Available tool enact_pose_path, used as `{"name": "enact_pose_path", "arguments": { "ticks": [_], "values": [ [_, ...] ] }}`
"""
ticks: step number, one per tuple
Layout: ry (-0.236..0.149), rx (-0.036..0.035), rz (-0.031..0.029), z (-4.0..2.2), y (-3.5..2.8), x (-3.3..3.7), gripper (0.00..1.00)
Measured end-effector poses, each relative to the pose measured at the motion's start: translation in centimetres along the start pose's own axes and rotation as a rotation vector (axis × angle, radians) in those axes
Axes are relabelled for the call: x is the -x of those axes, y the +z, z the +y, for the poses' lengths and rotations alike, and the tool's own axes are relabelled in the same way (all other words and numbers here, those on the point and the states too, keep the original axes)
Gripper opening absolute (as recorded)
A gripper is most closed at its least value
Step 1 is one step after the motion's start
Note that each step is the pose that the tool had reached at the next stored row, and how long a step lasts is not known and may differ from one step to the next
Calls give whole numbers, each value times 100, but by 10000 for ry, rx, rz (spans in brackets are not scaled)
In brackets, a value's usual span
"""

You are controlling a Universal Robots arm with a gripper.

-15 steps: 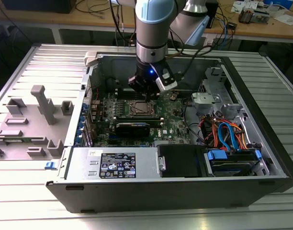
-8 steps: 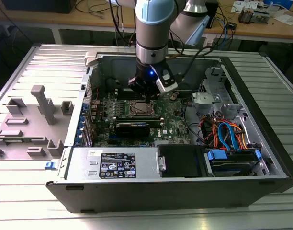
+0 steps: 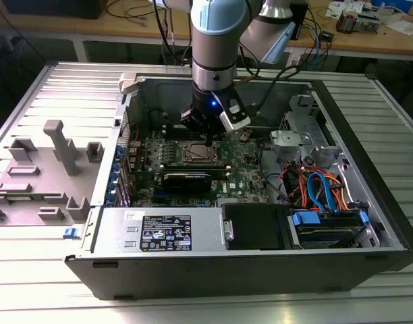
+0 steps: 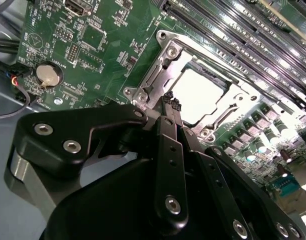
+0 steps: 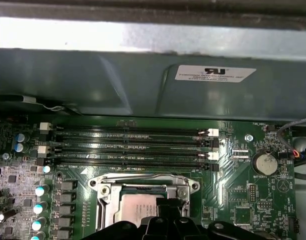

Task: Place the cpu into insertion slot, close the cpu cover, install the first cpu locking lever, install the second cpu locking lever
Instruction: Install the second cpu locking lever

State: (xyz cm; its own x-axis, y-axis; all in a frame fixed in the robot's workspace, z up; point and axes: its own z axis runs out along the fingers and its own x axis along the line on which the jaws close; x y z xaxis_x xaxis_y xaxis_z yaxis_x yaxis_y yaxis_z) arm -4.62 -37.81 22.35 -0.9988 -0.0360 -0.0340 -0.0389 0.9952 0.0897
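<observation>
Exterior view, from its left to its right: a grey plastic fixture tray (image 3: 41, 172) lay on the ribbed table (image 3: 51, 283), well apart from the gripper (image 3: 205, 128). Beside it stood the open computer case (image 3: 389, 223), with the green motherboard (image 3: 243, 172) on its floor. The arm (image 3: 218, 47) reached straight down into the case, and the gripper hung just above the insertion slot (image 3: 195, 154), at that socket's far edge. A long black card (image 3: 186, 181) lay just on the near side of the socket, and a bundle of orange and blue cables (image 3: 318, 189) sat farther off toward the exterior view's right.

In the second wrist view the gripper's black fingers (image 4: 169, 107) were drawn together to a narrow tip with no visible gap, and nothing was held between them. The tip sat right at the corner of the insertion slot (image 4: 165, 75), low over its silvery rim; whether it touched the metal could not be told. The cpu (image 4: 200, 95), a flat square with a pale, glaring metal top, lay seated in the socket just beyond the tip. The cpu cover (image 4: 230, 100), a thin silvery frame with a cut-out middle, lay flat around the chip. A round coin battery (image 4: 48, 74) sat on the board off to the gripper's side.

In the first wrist view the cpu (image 5: 140, 205) showed dull silver-grey inside the cover (image 5: 105, 192), with the long black memory slots (image 5: 133, 147) beyond.
</observation>
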Motion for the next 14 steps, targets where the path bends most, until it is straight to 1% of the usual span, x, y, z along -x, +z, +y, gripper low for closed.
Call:
{"name": "enact_pose_path", "arguments": {
  "ticks": [2, 4, 14],
  "values": [
    [0, 3, -2, 1, -2, 0, 11],
    [0, 0, -1, 2, -20, 1, 11],
    [-1, -3, 2, -3, -27, 1, 11]
  ]
}}
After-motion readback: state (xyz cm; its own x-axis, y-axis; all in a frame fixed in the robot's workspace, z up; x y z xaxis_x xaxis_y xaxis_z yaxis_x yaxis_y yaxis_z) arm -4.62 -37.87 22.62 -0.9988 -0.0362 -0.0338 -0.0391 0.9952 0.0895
